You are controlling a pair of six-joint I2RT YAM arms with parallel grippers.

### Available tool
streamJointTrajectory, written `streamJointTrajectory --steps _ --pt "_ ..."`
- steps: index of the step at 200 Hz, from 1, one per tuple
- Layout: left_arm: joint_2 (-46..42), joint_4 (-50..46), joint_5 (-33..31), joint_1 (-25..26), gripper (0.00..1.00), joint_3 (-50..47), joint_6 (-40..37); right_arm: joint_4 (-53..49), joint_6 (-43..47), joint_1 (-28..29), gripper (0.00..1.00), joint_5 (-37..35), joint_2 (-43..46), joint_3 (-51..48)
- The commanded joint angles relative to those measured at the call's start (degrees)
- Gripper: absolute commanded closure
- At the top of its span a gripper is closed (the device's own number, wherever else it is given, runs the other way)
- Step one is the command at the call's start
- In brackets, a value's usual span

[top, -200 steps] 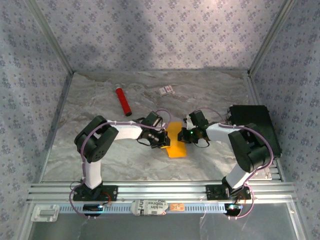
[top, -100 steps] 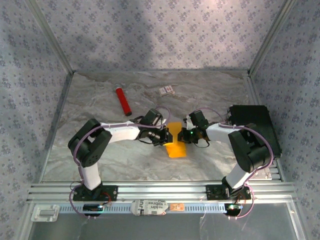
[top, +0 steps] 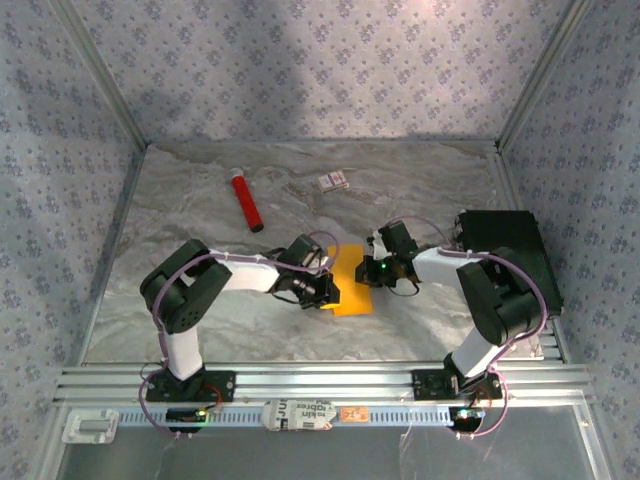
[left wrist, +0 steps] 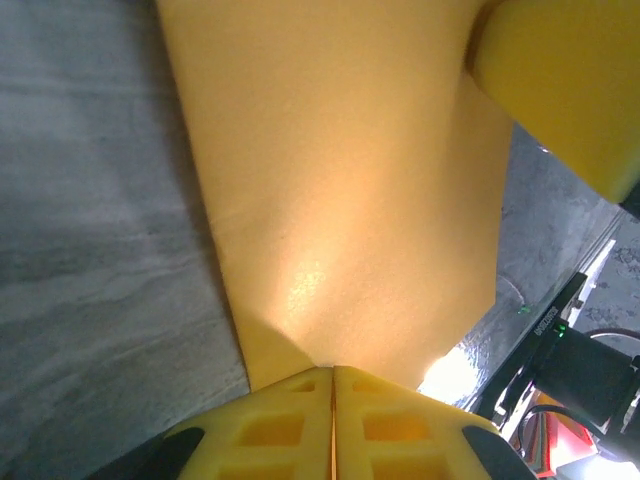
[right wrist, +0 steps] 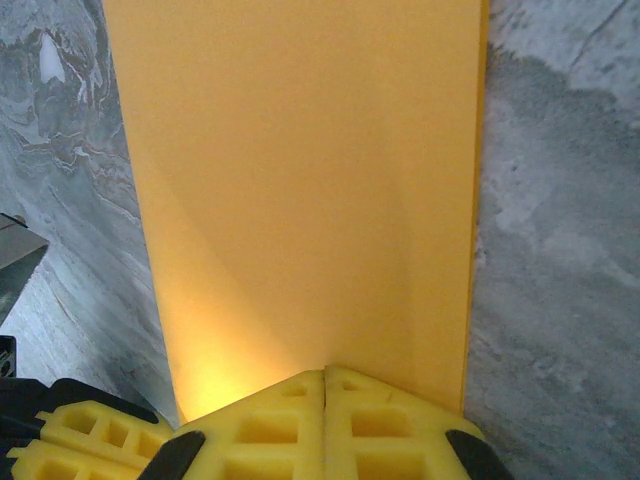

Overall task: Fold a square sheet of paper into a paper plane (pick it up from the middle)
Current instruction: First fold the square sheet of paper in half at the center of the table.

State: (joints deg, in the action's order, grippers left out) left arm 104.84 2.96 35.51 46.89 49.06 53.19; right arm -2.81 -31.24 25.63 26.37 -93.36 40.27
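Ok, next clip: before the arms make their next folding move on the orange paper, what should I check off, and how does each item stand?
1. Left end effector shut on the orange-yellow paper: ok.
2. Right end effector shut on the opposite side of the same paper: ok.
3. Paper resting on the table or lifted off it: resting on the table.
4. Red tube and small white card well apart from the paper, farther back: ok.
5. Pointed plane shape formed: not ok; the top view shows a plain narrow strip.
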Motion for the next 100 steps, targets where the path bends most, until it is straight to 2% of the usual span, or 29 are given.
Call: streamJointTrajectory --steps 1,60,79,100 --pt "-0.8 -3.5 -1.3 0.5 0.92 -3.0 -0.9 -5.3 -0.5 -0.3 1.0 -3.6 -1.3 -2.5" --pt "-6.3 3.8 -2.4 1.5 0.91 -2.0 5.2 -5.4 -0.5 -0.3 1.0 -3.6 -1.1 -2.3" --pt "-5.8 8.0 -2.5 2.1 0.9 -2.7 7.9 -5.4 -0.5 -0.3 1.0 -3.6 -1.0 -2.5" --pt "-3.8 8.1 -2.9 2.8 0.91 -2.8 8.0 -5.2 -0.7 -0.2 1.0 -3.6 -1.1 -2.6"
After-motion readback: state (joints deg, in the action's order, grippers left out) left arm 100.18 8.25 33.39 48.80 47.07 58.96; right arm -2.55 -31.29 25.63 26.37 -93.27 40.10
